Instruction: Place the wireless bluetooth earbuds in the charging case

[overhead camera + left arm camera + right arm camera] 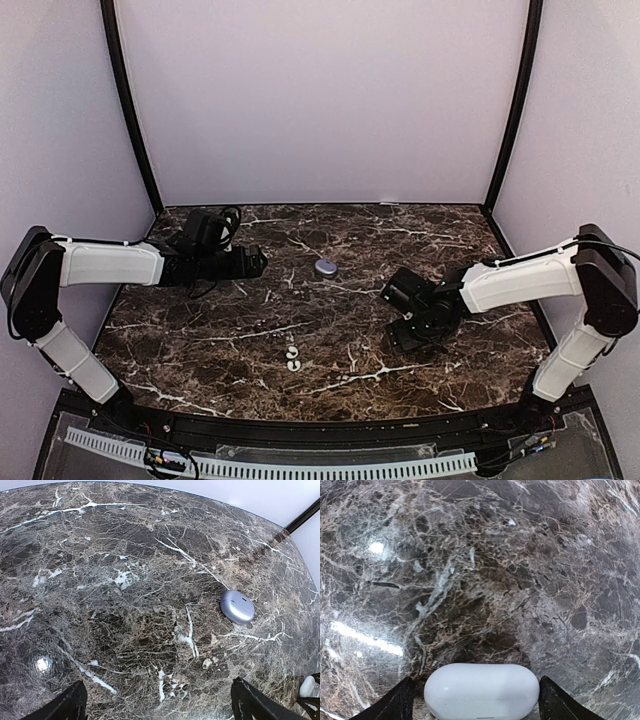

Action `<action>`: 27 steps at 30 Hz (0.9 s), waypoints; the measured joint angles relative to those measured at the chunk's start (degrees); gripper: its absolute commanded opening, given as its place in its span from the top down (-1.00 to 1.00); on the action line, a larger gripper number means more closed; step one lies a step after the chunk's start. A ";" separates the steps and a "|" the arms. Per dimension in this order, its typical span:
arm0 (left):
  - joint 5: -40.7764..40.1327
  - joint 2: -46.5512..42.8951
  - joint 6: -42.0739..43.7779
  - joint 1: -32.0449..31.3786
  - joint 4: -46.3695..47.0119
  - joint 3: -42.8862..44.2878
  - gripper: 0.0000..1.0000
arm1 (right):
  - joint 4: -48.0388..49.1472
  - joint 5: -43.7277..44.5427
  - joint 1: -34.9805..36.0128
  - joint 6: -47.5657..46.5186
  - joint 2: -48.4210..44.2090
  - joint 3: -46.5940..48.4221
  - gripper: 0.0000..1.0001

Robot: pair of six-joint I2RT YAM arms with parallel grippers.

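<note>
Charging case (326, 267) white, closed; left tool (158, 682), right tool (475, 679) spread, latter astride the case (481, 694).

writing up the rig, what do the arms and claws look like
The left arm and right arm have white shell links, black joints and wrists, and thin black cables looping off them. The left claw and right claw each have two black wedge-shaped fingers.

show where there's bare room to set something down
Free: far strip of the dark marble table behind the lavender pebble-shaped object; near-left corner, left of the two white earbuds. Crowded: right of centre, where the right gripper straddles a white oval charging case.
</note>
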 measured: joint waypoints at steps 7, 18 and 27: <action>-0.24 -0.02 0.02 0.00 0.00 -0.09 -0.98 | 0.44 -0.11 0.00 -0.20 0.07 0.07 -0.50; 0.85 -0.15 -0.11 0.00 1.09 -0.63 -0.98 | 0.48 1.14 0.00 -4.28 -4.76 1.64 -0.56; 1.81 -0.46 -0.11 0.00 1.27 -0.85 -0.98 | -1.84 1.14 0.00 -3.63 -4.17 3.98 -0.65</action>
